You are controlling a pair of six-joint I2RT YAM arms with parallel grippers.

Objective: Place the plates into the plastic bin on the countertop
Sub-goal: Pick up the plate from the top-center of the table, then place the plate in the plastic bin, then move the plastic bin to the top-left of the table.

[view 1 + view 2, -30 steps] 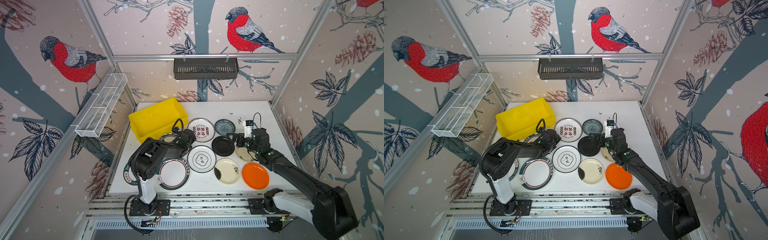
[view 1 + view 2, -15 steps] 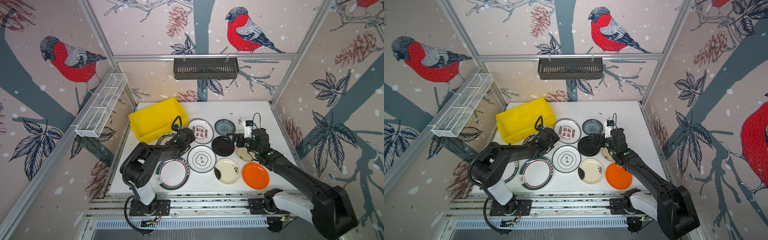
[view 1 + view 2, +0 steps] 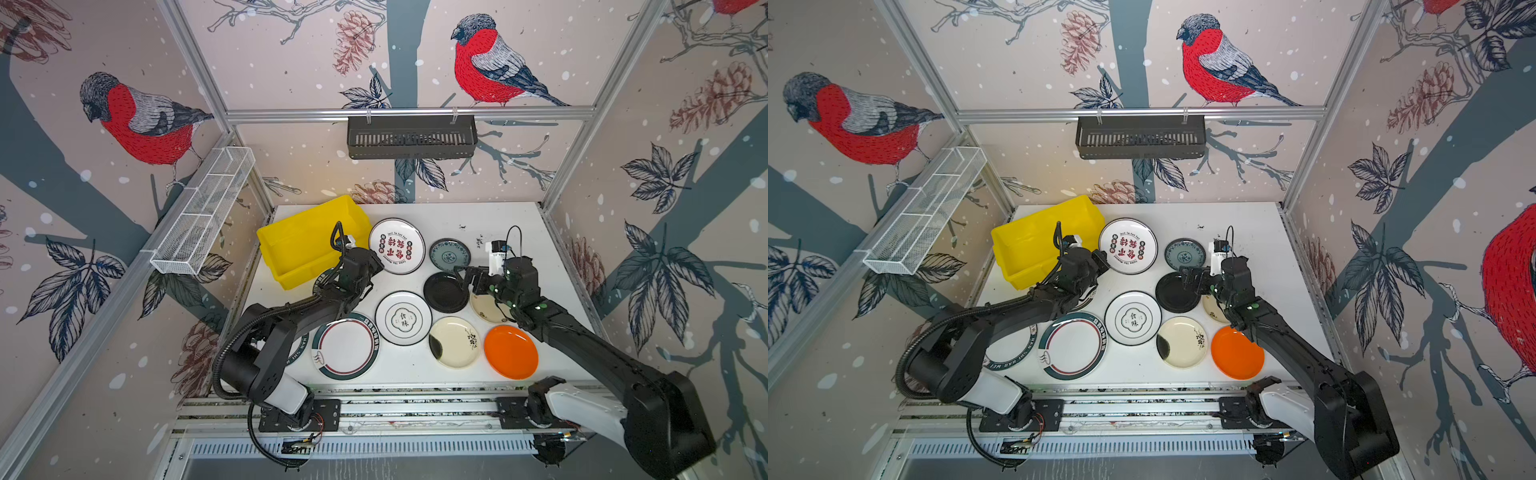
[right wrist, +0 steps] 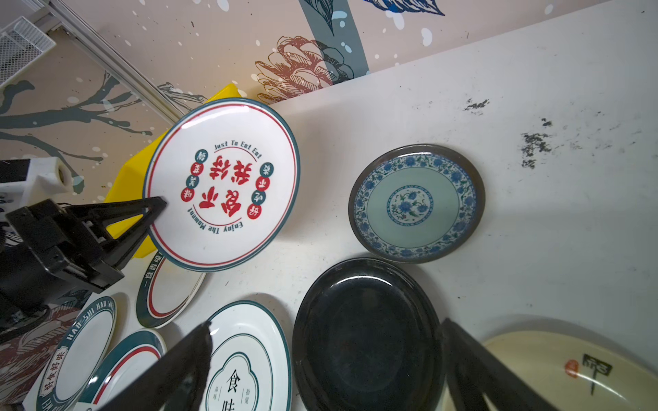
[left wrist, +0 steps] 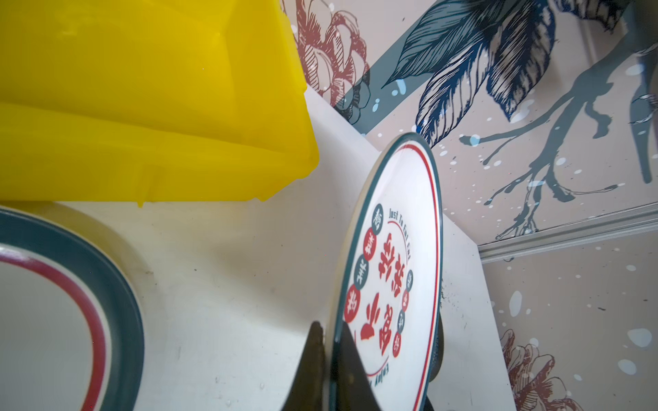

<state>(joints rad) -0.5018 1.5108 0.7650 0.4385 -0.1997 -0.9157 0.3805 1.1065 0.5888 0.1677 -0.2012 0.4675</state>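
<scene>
My left gripper (image 3: 371, 261) is shut on the near rim of a white plate with red lettering (image 3: 397, 246), next to the yellow plastic bin (image 3: 303, 245). In the left wrist view the fingertips (image 5: 329, 329) pinch that plate's (image 5: 398, 256) edge, with the bin (image 5: 142, 89) beside it. The plate (image 4: 228, 181) looks raised, overlapping the bin and another plate. My right gripper (image 3: 467, 279) is open over the black plate (image 3: 444, 293); its fingers (image 4: 199, 341) straddle that plate (image 4: 366, 334) without touching it. Several other plates lie on the countertop (image 3: 498, 216).
Around the black plate lie a teal patterned plate (image 3: 449, 254), a white green-lined plate (image 3: 403, 318), a cream floral plate (image 3: 454, 341) and an orange plate (image 3: 510, 351). A green-rimmed plate (image 3: 345, 351) sits by the left arm. A black basket (image 3: 411, 137) and white rack (image 3: 203, 216) hang on the walls.
The left arm has lifted its gripper and the red-lettered plate in its grip has shifted slightly up and toward the back. The right arm has stayed still, open.
</scene>
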